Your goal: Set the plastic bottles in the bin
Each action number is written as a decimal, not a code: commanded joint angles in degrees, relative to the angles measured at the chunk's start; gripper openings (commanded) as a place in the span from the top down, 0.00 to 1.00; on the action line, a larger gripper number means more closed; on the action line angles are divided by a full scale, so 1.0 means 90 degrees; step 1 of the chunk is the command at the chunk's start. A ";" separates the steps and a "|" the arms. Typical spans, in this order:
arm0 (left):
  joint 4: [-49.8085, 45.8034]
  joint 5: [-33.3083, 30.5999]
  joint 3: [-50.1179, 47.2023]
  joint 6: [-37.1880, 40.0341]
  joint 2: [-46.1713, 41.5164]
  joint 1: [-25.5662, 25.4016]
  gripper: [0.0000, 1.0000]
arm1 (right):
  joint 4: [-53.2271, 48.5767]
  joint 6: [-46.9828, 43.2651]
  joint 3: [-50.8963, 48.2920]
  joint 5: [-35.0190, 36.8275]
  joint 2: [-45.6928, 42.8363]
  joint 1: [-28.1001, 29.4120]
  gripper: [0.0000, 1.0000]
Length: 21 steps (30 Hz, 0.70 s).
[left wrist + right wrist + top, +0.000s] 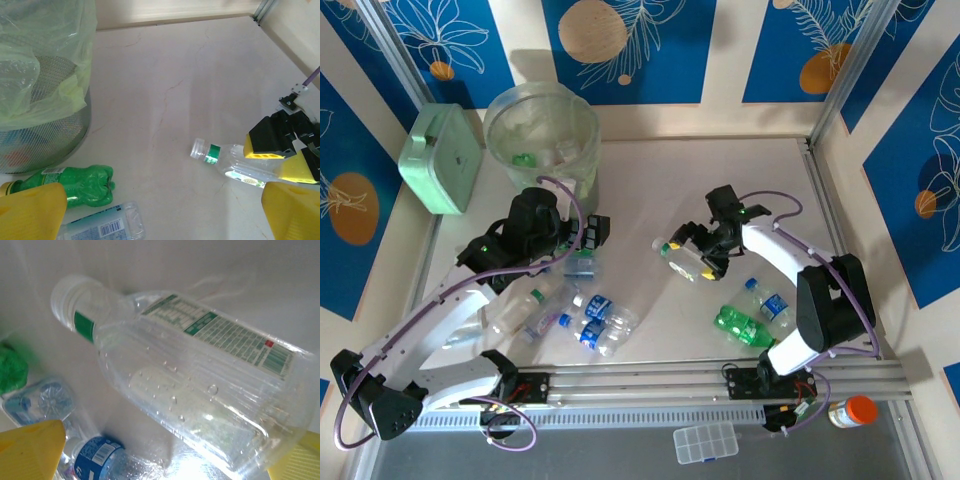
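One clear bottle (190, 380) lay between the right gripper's (694, 254) open jaws, ungrasped; closing and carrying it to the bin (490, 125) beyond the open left gripper (588, 248) looked next.

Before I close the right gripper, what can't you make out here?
Bin contents: top view, the bag liner blurs them; no count.
Green bottle: left wrist view, partly behind a finger of the left gripper.
Clear bottle: right wrist view, base lost in glare at the lower edge; whether the right gripper touches it is unclear.
Bottles under the left arm: top view, partly covered.
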 commanded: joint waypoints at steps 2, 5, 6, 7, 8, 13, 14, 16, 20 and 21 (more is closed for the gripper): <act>0.0104 0.0177 -0.0044 0.0164 0.0000 -0.0033 0.01 | -0.0230 -0.0573 0.0359 -0.0153 0.0107 0.0188 0.01; 0.0114 0.0216 -0.0044 0.0158 0.0011 -0.0033 0.01 | -0.0531 -0.0873 0.0561 -0.0108 0.0221 0.0269 0.01; 0.0114 0.0217 -0.0044 0.0161 0.0019 -0.0033 0.01 | -0.0704 -0.0989 0.0649 0.0101 0.0250 0.0309 0.01; 0.0114 0.0217 -0.0054 0.0163 0.0012 -0.0030 0.01 | -0.0856 -0.1107 0.0712 0.0282 0.0289 0.0348 0.01; 0.0120 0.0222 -0.0054 0.0157 0.0011 -0.0033 0.01 | -0.1037 -0.1241 0.0803 0.0484 0.0347 0.0374 0.01; 0.0124 0.0256 -0.0058 0.0165 0.0021 -0.0034 0.01 | -0.1935 -0.1894 0.1151 0.1614 0.0857 0.0503 0.01; 0.0117 0.0256 -0.0059 0.0164 0.0011 -0.0030 0.01 | -0.2029 -0.2051 0.1218 0.1903 0.0948 0.0570 0.01; 0.0126 0.0266 -0.0059 0.0174 0.0016 -0.0030 0.01 | -0.2137 -0.2323 0.1382 0.2371 0.1104 0.0730 0.01; 0.0141 0.0313 -0.0054 0.0198 0.0011 -0.0035 0.01 | -0.1915 -0.3056 0.1696 0.3175 0.1198 0.1157 0.01; 0.0143 0.0315 -0.0054 0.0205 0.0010 -0.0032 0.01 | -0.1830 -0.3216 0.1753 0.3290 0.1214 0.1250 0.01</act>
